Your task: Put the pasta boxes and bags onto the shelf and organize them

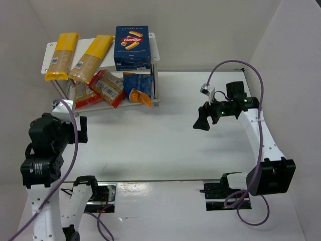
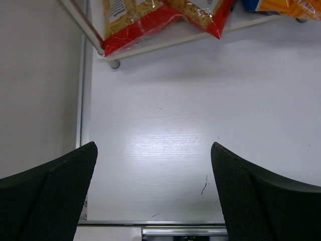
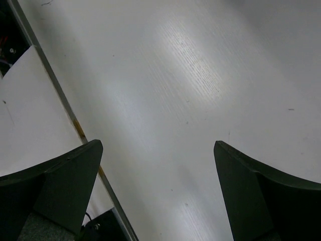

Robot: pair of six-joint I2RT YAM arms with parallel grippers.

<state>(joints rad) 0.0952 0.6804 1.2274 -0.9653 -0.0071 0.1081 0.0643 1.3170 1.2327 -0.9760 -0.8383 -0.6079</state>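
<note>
One blue Barilla box (image 1: 132, 47) atop shelf (image 1: 155, 47)

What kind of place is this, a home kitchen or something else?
Probably a robot test cell, not a kitchen: plain white walls enclose the white table, two robot arms stand at its edge, and a shelf holds pasta packs.

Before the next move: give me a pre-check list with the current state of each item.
1. Left gripper open and empty: ok.
2. Right gripper open and empty: ok.
3. Barilla box lying flat on the top board of the shelf: ok.
4. Yellow spaghetti bags on the top board, near ends seem to overhang the front edge: cannot tell.
5. Red-orange bags and blue bag on the lower board, lying askew: not ok.
6. Both grippers apart from the shelf: ok.
</note>
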